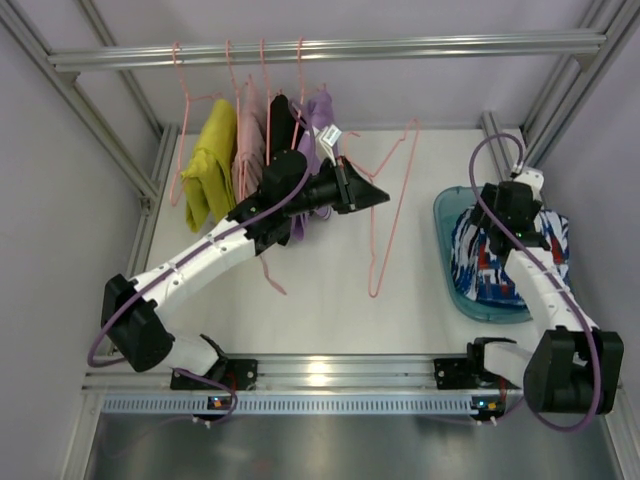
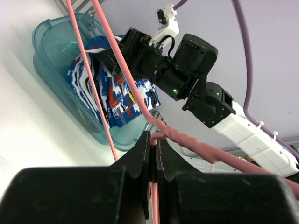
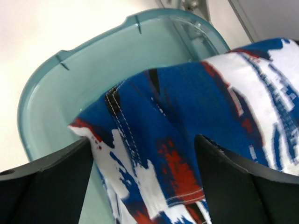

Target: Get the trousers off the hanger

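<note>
A white table (image 1: pixel 330 300) sits inside an aluminium frame with pale walls, and a metal rail (image 1: pixel 330 50) crosses the back. Pink hangers on the rail carry a yellow garment (image 1: pixel 207 165), a pink garment (image 1: pixel 248 140), a black garment (image 1: pixel 281 125) and a purple garment (image 1: pixel 318 115).

Just right of these, the left gripper (image 2: pixel 153 144) has its fingers pinched tight on the wire of a bare pink hanger (image 2: pixel 127 70), held tilted above the table.

At the right edge stands a teal bin (image 3: pixel 70 93). The blue, white and red patterned trousers (image 3: pixel 187 116) lie bunched in it, off any hanger. The right gripper (image 3: pixel 144 149) hangs over them with its fingers spread wide, the cloth lying between them and not clamped. Whether the pads brush the fabric cannot be told.
</note>
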Tool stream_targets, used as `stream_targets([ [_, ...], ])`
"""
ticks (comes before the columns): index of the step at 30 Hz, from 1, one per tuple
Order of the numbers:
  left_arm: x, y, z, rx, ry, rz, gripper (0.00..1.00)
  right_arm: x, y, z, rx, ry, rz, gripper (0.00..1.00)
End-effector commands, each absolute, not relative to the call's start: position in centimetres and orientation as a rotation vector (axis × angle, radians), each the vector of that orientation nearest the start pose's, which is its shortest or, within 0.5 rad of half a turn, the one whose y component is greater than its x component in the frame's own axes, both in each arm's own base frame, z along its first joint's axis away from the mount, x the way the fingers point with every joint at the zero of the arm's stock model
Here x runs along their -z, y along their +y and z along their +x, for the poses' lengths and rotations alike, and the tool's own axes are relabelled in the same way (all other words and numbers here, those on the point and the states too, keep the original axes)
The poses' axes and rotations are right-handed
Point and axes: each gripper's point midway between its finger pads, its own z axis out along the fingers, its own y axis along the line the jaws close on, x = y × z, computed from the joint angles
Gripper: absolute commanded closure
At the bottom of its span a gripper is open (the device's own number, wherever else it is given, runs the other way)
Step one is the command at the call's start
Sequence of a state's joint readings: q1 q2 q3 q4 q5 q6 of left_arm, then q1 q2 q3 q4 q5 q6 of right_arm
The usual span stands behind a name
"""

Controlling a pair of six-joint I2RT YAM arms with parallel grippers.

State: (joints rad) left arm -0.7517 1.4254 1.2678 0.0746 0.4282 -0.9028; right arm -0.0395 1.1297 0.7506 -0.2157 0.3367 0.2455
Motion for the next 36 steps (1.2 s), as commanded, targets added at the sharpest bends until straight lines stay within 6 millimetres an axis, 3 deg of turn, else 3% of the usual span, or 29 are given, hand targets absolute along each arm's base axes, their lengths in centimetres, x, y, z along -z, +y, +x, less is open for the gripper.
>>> stream_targets([
  [1, -36.5, -37.9, 25.5, 1.55, 1.86, 0.236, 1.0, -21.3, -3.9, 35.6, 0.044, 1.921, 0.488, 0.1],
  [3, -36.3, -37.8, 25.6, 1.538, 1.868, 0.225, 1.0, -23.0, -3.0, 35.1, -0.008, 1.9, 0.448, 0.01],
  [8, -35.3, -37.8, 26.4, 1.492, 1.91, 0.171, 1.0, -28.5, 0.5, 31.5, -0.179, 1.817, 0.226, 0.01],
  [10, -35.4, -37.9, 26.9, 1.456, 1.913, 0.15, 1.0, -30.8, 3.2, 29.3, -0.306, 1.775, 0.086, 0.01],
  [13, -33.8, -38.2, 27.0, 1.396, 1.996, 0.115, 1.0, -32.7, 7.7, 26.0, -0.535, 1.73, -0.112, 0.01],
  [15, -33.2, -38.3, 27.4, 1.322, 2.025, 0.085, 1.0, -32.3, 9.7, 24.1, -0.669, 1.763, -0.185, 0.03],
  [19, -32.0, -38.8, 27.4, 1.221, 2.078, 0.036, 1.0, -31.6, 10.8, 22.4, -0.745, 1.797, -0.185, 0.07],
  [23, -31.1, -40.2, 26.9, 1.175, 2.106, 0.035, 1.0, -31.1, 11.1, 22.4, -0.774, 1.807, -0.166, 0.12],
  [33, -29.9, -42.9, 27.6, 1.071, 2.089, 0.065, 1.0, -28.5, 17.1, 21.3, -0.932, 1.874, -0.33, 0.16],
  [36, -30.1, -43.4, 27.9, 1.086, 2.091, 0.044, 1.0, -26.9, 17.4, 21.6, -0.933, 1.918, -0.286, 0.21],
])
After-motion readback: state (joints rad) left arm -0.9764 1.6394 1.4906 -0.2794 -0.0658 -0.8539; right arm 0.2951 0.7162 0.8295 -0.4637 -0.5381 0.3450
